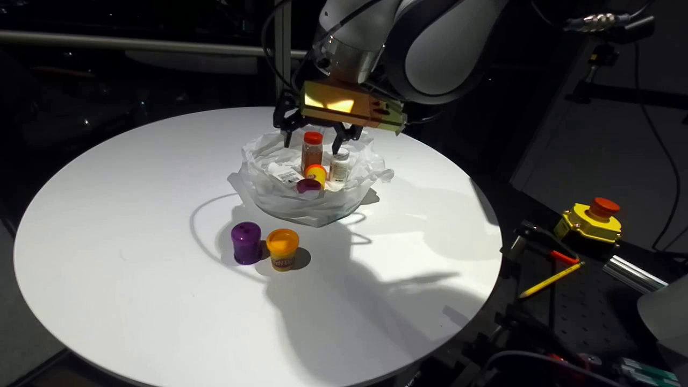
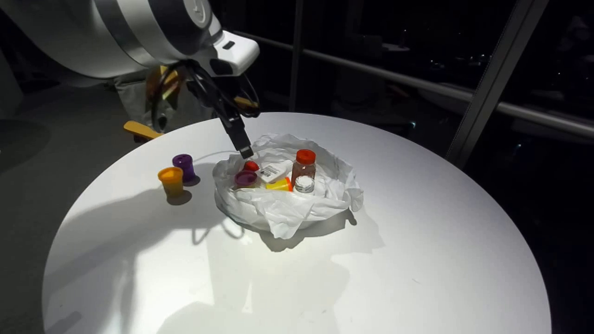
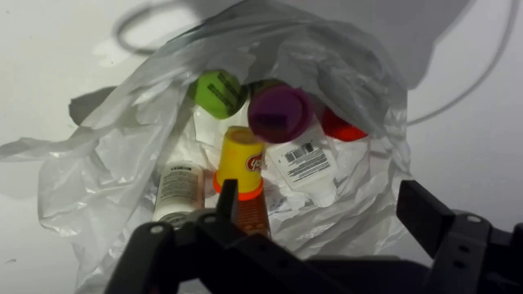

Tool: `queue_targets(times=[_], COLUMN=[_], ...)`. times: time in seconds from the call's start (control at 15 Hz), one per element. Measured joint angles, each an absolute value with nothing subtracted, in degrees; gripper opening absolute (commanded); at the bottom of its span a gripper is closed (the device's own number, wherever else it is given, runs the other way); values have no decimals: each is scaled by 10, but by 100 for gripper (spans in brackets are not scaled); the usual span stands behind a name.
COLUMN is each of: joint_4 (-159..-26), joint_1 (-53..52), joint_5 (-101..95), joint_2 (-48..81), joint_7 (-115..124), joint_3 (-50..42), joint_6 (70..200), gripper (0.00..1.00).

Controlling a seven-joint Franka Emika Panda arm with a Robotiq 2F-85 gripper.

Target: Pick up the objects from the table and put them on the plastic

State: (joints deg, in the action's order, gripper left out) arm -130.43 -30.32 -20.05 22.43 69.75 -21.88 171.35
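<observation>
the plastic [image 2: 278, 211] is found spread on the round tabletop [image 1: 161, 301], its rim crumpled upward. inside the plastic are noted a brown bottle with a red cap [image 1: 312, 153], a white bottle [image 1: 338, 169], a tipped yellow tub [image 3: 240, 159], a purple-lidded tub [image 3: 280, 114], a green-ended tub [image 3: 217, 94], a flat white bottle [image 3: 304, 165] and a red item [image 3: 345, 127], partly hidden by a fold. the gripper [image 3: 322, 204] is held above the plastic, its fingers spread well apart, with nothing gripped.

outside the plastic, near its rim, a purple tub [image 1: 246, 244] and an orange-lidded tub [image 1: 282, 251] are seen standing. both are judged light, firm-walled and somewhat slippery; breakage is not expected. a hold from above, across the body just below the wider top, is advised, so that no lid is pulled loose. the plastic itself is judged limp and easily snagged.

only a narrow gap is seen between these two tubs, where a finger may be fouled. bare tabletop is found on their side away from the plastic. the raised rim is to be cleared by height; inside the plastic, room is limited.
</observation>
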Motion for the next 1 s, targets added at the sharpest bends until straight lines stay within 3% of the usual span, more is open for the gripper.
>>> queue_targets(times=[0.53,1.0], joint_4=[-1329,-1320], joint_1=[-286,-282], joint_5=[-195,-270], joint_2=[197,262], joint_7=[605,477], joint_3=[-70,-54], joint_6=[1625,1660], gripper=[100,100])
